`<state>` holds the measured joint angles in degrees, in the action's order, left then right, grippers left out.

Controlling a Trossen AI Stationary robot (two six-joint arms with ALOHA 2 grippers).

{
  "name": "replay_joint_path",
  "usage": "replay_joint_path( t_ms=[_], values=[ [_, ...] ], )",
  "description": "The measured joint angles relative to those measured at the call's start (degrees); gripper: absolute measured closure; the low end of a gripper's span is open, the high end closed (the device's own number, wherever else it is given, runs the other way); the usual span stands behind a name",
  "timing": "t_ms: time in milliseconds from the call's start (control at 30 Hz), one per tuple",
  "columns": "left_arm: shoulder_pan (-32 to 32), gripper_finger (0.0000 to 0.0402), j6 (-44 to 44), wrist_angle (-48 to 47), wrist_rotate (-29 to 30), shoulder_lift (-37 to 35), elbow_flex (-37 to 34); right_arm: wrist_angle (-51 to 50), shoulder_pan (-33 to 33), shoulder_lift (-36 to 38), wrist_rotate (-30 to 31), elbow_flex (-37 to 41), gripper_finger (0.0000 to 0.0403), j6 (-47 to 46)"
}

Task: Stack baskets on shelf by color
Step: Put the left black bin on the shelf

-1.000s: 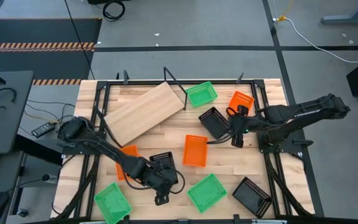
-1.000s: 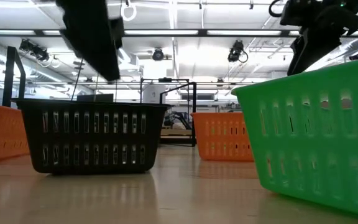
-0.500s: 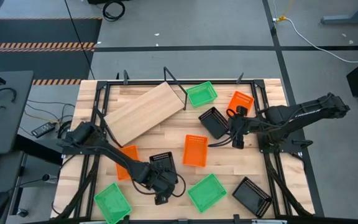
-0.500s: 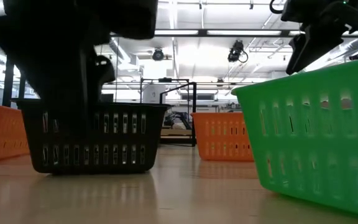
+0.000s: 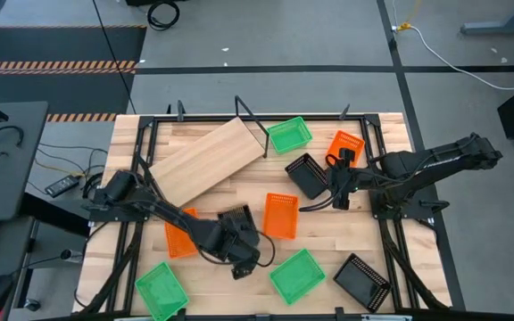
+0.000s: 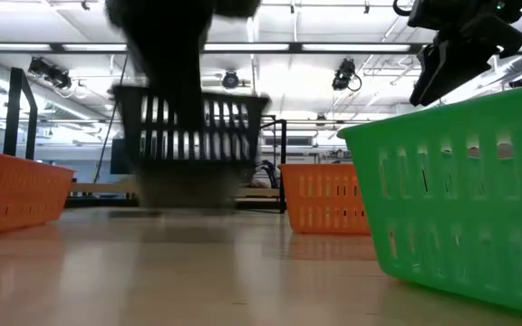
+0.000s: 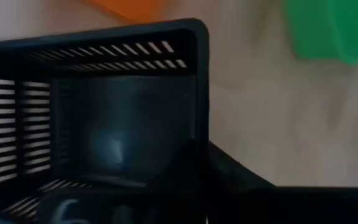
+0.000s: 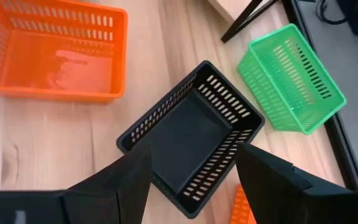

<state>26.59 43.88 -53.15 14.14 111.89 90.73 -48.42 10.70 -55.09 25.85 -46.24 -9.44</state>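
Where the high view looks straight down, the left gripper (image 5: 244, 254) sits at lower centre of the frame, clamped on a black basket (image 5: 238, 225); an orange basket (image 5: 179, 233) lies just to its left and another orange basket (image 5: 280, 216) just to its right. Right of centre, the right gripper (image 5: 337, 192) hangs with fingers spread above a second black basket (image 5: 306, 175). The shelf (image 5: 205, 160) lies askew at upper left of the tabletop (image 5: 324, 227), a green basket (image 5: 288, 135) just beside its black rail. Two more green baskets (image 5: 161, 289) (image 5: 298, 275) and a third black basket (image 5: 362, 281) line the lower edge, and a third orange basket (image 5: 347, 144) sits at upper right.

Low view: the held black basket (image 6: 191, 134) is blurred and clear of the table at upper left — an orange basket (image 6: 16, 190) at far left, another (image 6: 326, 196) at centre, a green one (image 6: 460, 195) filling the right.

Left wrist view: the black basket (image 7: 92, 118) fills the left of the frame, its rim against the arm's own dark finger.

Right wrist view: the open fingers (image 8: 114, 183) frame a black basket (image 8: 191, 134) at centre — orange basket (image 8: 55, 53) upper left, green basket (image 8: 291, 78) upper right.
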Motion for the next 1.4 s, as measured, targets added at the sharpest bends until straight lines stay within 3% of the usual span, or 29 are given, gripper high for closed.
replay_joint_path(
  t_ms=[200, 367, 600, 900, 1167, 1400],
  values=[
    [-3.62, 0.0394, 2.91, -24.43, 7.87, -0.36, 12.05, 1.91, 0.0, -0.02, 0.92, 0.0, 0.0169, 0.61],
    [-8.05, 0.0394, 5.92, -33.0, 10.04, -2.1, 11.95, 4.8, 0.06, 0.0, 1.15, 0.0, 0.0169, 1.8],
    [-11.25, 0.0394, 6.38, -29.26, 9.69, -10.89, 2.35, 4.59, 0.06, -0.02, 0.8, 0.0, 0.0169, 3.12],
    [-10.16, 0.0394, 9.82, -8.56, 10.48, -30.72, -22.97, 4.46, 0.07, -0.02, -0.42, 0.0, 0.0169, 5.14],
    [-10.34, 0.0394, 12.56, -5.67, 6.14, -33.28, -37.87, 2.48, 0.07, -0.02, -2.16, -0.02, 0.0169, 6.18],
    [-11.35, 0.0394, 7.83, -2.32, 6.39, -33.19, -39.83, 1.64, 0.07, -0.02, -2.26, -0.02, 0.0169, 7.7]
  ],
)
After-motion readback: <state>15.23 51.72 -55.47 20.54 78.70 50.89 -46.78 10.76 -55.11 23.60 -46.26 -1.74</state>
